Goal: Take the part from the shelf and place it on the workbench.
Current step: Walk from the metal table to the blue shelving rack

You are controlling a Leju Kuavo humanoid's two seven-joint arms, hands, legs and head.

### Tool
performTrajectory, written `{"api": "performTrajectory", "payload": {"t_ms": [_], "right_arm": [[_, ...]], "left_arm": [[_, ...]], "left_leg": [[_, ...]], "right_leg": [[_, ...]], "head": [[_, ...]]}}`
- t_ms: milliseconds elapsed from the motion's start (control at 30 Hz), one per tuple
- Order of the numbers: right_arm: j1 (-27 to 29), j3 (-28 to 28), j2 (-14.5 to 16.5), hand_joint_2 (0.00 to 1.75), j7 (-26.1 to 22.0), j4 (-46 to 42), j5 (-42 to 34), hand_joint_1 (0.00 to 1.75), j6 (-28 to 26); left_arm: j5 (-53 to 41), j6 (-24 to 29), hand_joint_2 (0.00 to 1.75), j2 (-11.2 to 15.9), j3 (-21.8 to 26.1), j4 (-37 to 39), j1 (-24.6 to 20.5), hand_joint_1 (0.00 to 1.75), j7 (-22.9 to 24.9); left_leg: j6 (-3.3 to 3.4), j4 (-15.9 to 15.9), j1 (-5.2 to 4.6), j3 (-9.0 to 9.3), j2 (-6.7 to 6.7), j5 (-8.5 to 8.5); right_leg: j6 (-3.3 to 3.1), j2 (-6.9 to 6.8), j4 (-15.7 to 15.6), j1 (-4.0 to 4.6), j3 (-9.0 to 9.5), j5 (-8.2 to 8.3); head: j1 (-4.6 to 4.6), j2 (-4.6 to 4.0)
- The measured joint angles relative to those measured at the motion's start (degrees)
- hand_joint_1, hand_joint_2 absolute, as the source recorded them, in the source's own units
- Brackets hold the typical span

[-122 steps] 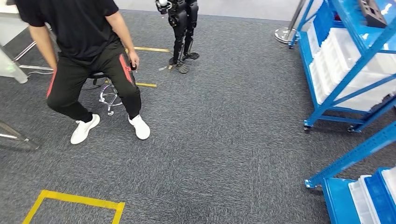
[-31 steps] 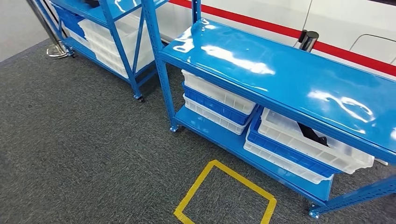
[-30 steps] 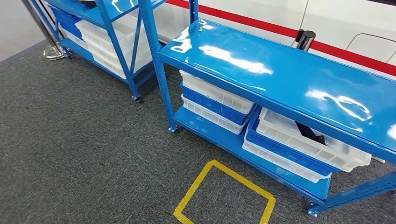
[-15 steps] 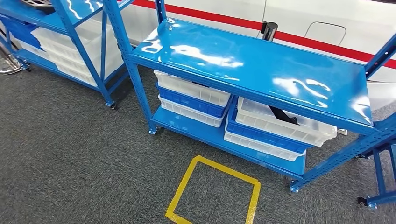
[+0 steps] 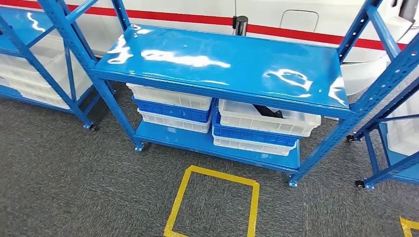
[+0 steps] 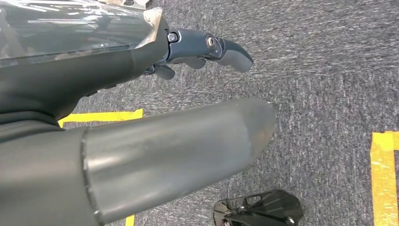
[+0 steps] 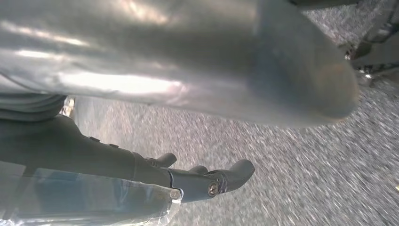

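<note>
The task has barely begun: the dark part (image 5: pixel 269 112) lies in the upper white plastic bin (image 5: pixel 296 123) under the glossy blue metal shelf's (image 5: pixel 222 61) top deck. The left hand (image 6: pixel 207 49) and right hand (image 7: pixel 207 181) hang over carpet, fingers apart, holding nothing.

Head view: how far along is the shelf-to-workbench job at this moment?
Early. Done: the blue shelf is in front, beyond the yellow floor square. In hand: nothing; the left hand and right hand hang empty over carpet. Left: take the dark part from its white bin, carry, place.
</note>
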Motion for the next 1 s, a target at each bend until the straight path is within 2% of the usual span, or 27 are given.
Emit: {"api": "performTrajectory", "payload": {"t_ms": [33, 67, 100, 133, 200, 233, 267, 300, 333, 367, 433, 500, 533, 567, 600, 633, 667, 700, 733, 767, 833, 867, 900, 967, 1000], "right_arm": [[0.06, 0.0, 0.0, 0.0, 0.05, 0.0, 0.01, 0.0, 0.0], [0.08, 0.0, -0.01, 0.0, 0.11, 0.0, 0.01, 0.0, 0.0], [0.08, 0.0, -0.01, 0.0, 0.15, 0.0, 0.02, 0.0, 0.0], [0.01, 0.0, 0.03, 0.0, 0.15, 0.0, 0.03, 0.0, 0.0], [-0.08, 0.0, 0.09, 0.0, 0.15, 0.0, 0.08, 0.0, 0.0], [-0.04, 0.0, 0.12, 0.0, 0.15, 0.01, 0.1, 0.0, 0.0], [0.07, 0.0, 0.12, 0.0, 0.15, 0.01, 0.11, 0.0, 0.0], [0.17, 0.0, 0.1, 0.0, 0.15, 0.02, 0.13, 0.0, 0.0], [0.21, 0.0, 0.09, 0.0, 0.15, 0.02, 0.13, 0.0, 0.0], [0.18, 0.0, 0.09, 0.0, 0.15, 0.02, 0.13, 0.0, 0.0], [0.03, 0.0, 0.12, 0.0, 0.15, 0.02, 0.15, 0.0, 0.0], [-0.01, 0.0, 0.16, 0.0, 0.15, 0.02, 0.18, 0.0, 0.01], [0.05, 0.0, 0.15, 0.0, 0.15, 0.02, 0.19, 0.0, 0.01], [0.13, 0.0, 0.13, 0.0, 0.15, 0.02, 0.19, 0.0, 0.02], [0.2, 0.0, 0.07, 0.0, 0.15, 0.02, 0.19, 0.0, 0.02], [0.25, 0.0, 0.01, 0.0, 0.14, 0.02, 0.2, 0.0, 0.02], [0.21, 0.0, -0.01, 0.0, 0.13, 0.02, 0.22, 0.0, 0.02], [0.12, 0.0, -0.02, 0.0, 0.1, 0.02, 0.25, 0.0, 0.02], [0.03, 0.0, 0.03, 0.0, 0.05, 0.02, 0.27, 0.0, 0.02], [-0.03, 0.0, 0.08, 0.0, 0.0, 0.02, 0.29, 0.0, 0.02], [-0.02, 0.0, 0.11, 0.0, -0.07, 0.02, 0.3, 0.0, 0.02], [-0.03, 0.0, 0.1, 0.0, -0.1, 0.02, 0.31, 0.0, 0.02], [-0.04, 0.0, 0.08, 0.0, -0.23, 0.02, 0.37, 0.0, 0.01], [-0.08, 0.01, 0.06, 0.0, -0.84, 0.02, 0.79, 0.0, -0.09], [-0.07, 0.01, 0.07, 0.0, -1.16, 0.02, 1.06, 0.0, -0.2]], "left_arm": [[0.01, 0.0, 0.0, 0.0, 0.01, 0.0, 0.01, 0.0, 0.03], [0.01, 0.0, 0.0, 0.01, 0.01, -0.01, -0.01, 0.0, 0.05], [0.01, 0.0, 0.0, 0.01, 0.02, -0.01, -0.03, 0.0, 0.05], [0.01, 0.01, 0.0, 0.03, 0.01, -0.01, -0.04, 0.0, 0.05], [0.01, 0.01, 0.0, 0.04, 0.0, -0.01, -0.1, 0.0, 0.06], [0.01, 0.02, 0.0, 0.02, 0.0, -0.01, -0.15, 0.0, 0.07], [0.02, 0.02, 0.0, -0.03, 0.0, -0.01, -0.22, 0.0, 0.08], [0.03, 0.02, 0.0, -0.08, 0.0, -0.01, -0.3, 0.0, 0.09], [0.03, 0.02, 0.0, -0.11, 0.0, -0.01, -0.34, 0.0, 0.1], [0.03, 0.03, 0.0, -0.13, 0.0, -0.01, -0.34, 0.0, 0.1], [0.02, 0.03, 0.0, -0.1, 0.01, -0.01, -0.24, 0.0, 0.1], [0.01, 0.01, 0.0, -0.09, 0.02, -0.01, -0.16, 0.0, 0.1], [0.01, -0.01, 0.0, -0.1, 0.02, -0.01, -0.15, 0.0, 0.1], [0.01, -0.02, 0.0, -0.14, 0.01, -0.01, -0.15, 0.0, 0.1], [0.01, -0.02, 0.0, -0.2, 0.01, -0.01, -0.17, 0.0, 0.1], [0.0, -0.02, 0.0, -0.26, 0.0, -0.01, -0.19, 0.0, 0.1], [-0.01, -0.02, 0.0, -0.3, 0.0, -0.02, -0.21, 0.0, 0.1], [-0.01, -0.02, 0.0, -0.33, 0.0, -0.02, -0.21, 0.0, 0.1], [-0.01, -0.02, 0.0, -0.32, 0.0, -0.03, -0.22, 0.0, 0.1], [-0.01, -0.02, 0.0, -0.3, 0.0, -0.04, -0.25, 0.0, 0.1], [0.0, -0.02, 0.0, -0.3, 0.0, -0.04, -0.37, 0.0, 0.1], [0.0, -0.02, 0.0, -0.28, -0.01, -0.05, -0.42, 0.0, 0.1], [0.01, -0.02, 0.0, -0.28, -0.01, -0.04, -0.43, 0.0, 0.1], [0.04, -0.02, 0.0, -0.25, -0.01, -0.03, -0.29, 0.0, 0.1], [0.12, -0.02, 0.0, -0.26, -0.01, -0.03, -0.18, 0.0, 0.09]], "left_leg": [[0.22, -1.14, 0.0, 0.27, -0.11, 1.52], [0.48, -4.18, 0.0, 1.46, -0.43, 3.78], [0.74, -7.96, 0.01, 3.06, -1.15, 6.08], [0.94, -11.49, 0.05, 4.54, -2.32, 7.61], [1.17, -15.2, -0.1, 6.02, -3.84, 8.66], [1.33, -15.7, -0.29, 6.17, -3.82, 8.6], [1.59, -15.89, -0.43, 6.2, -3.21, 8.77], [1.94, -16.22, -0.47, 6.28, -2.61, 9.04], [2.34, -16.6, -0.45, 6.35, -1.97, 9.33], [2.63, -16.89, -0.37, 6.38, -1.34, 9.53], [2.92, -17.05, -0.45, 6.28, 0.09, 9.67], [2.96, -17.03, -0.54, 6.15, 1.65, 9.66], [2.95, -17.03, -0.56, 6.11, 2.38, 9.65], [2.93, -17.02, -0.55, 6.12, 3.03, 9.63], [2.88, -17.02, -0.54, 6.16, 3.65, 9.6], [2.77, -16.99, -0.54, 6.25, 4.23, 9.54], [2.59, -16.92, -0.7, 6.36, 4.77, 9.42], [2.28, -16.84, -0.88, 6.54, 5.33, 9.21], [1.97, -16.76, -1.08, 6.75, 5.88, 9.0], [1.64, -16.73, -1.22, 6.99, 6.46, 8.78], [1.02, -16.68, -0.98, 7.41, 7.32, 8.44], [0.64, -16.12, -0.74, 7.32, 6.4, 7.83], [0.28, -14.54, -0.55, 6.73, 4.82, 6.56], [-0.2, -7.99, -0.35, 3.86, 1.11, 2.51], [-0.29, -3.95, -0.35, 1.96, 0.34, 0.65]], "right_leg": [[0.01, 0.85, 0.01, 0.06, 0.11, 0.0], [0.02, 1.65, 0.02, 0.08, 0.23, -0.01], [0.03, 2.38, 0.02, 0.08, 0.33, -0.01], [0.1, 3.09, 0.09, 0.23, 0.29, -0.02], [0.53, 4.24, 0.14, 0.33, -0.15, 0.1], [0.95, 4.85, 0.05, 0.33, -0.59, 0.26], [1.39, 5.28, -0.1, 0.24, -0.92, 0.41], [1.69, 5.03, 0.03, 0.2, -1.14, 0.37], [1.83, 4.08, 0.7, 0.23, -1.59, -0.06], [1.73, 2.58, 2.46, 0.29, -2.39, -1.1], [1.32, -0.2, 8.93, 0.32, -5.6, -4.35], [1.44, -1.03, 15.75, 0.26, -8.92, -6.91], [1.79, -1.16, 17.18, 0.23, -9.54, -7.19], [2.26, -1.3, 16.66, 0.19, -9.12, -6.72], [2.78, -1.62, 14.03, 0.15, -7.6, -5.59], [3.27, -2.5, 9.88, 0.08, -5.26, -4.12], [3.41, -4.14, 5.61, 0.07, -2.95, -2.72], [3.28, -5.59, 2.15, 0.16, -1.12, -1.51], [2.9, -6.62, 0.13, 0.24, -0.13, -0.77], [2.38, -6.93, -0.48, 0.35, 0.07, -0.44], [1.52, -5.54, -0.54, 0.19, 0.09, -0.13], [1.14, -4.89, -0.59, -0.03, 0.18, 0.03], [0.7, -4.33, -0.65, -0.23, 0.23, 0.25], [0.07, -3.3, -0.66, -0.35, 0.04, 0.57], [-0.1, -2.82, -0.65, -0.28, -0.08, 0.65]], "head": [[-0.01, 0.0], [0.0, 0.0], [0.01, 0.0], [0.03, 0.0], [0.05, 0.0], [0.06, 0.0], [0.06, 0.0], [0.06, 0.0], [0.08, 0.0], [0.18, 0.0], [0.39, 0.0], [0.5, 0.0], [0.51, 0.0], [0.52, 0.0], [0.52, 0.0], [0.52, 0.0], [0.54, 0.0], [0.55, 0.0], [0.46, 0.0], [0.4, 0.0], [0.23, 0.0], [0.24, 0.0], [0.19, 0.0], [0.1, 0.0], [0.07, 0.0]]}}
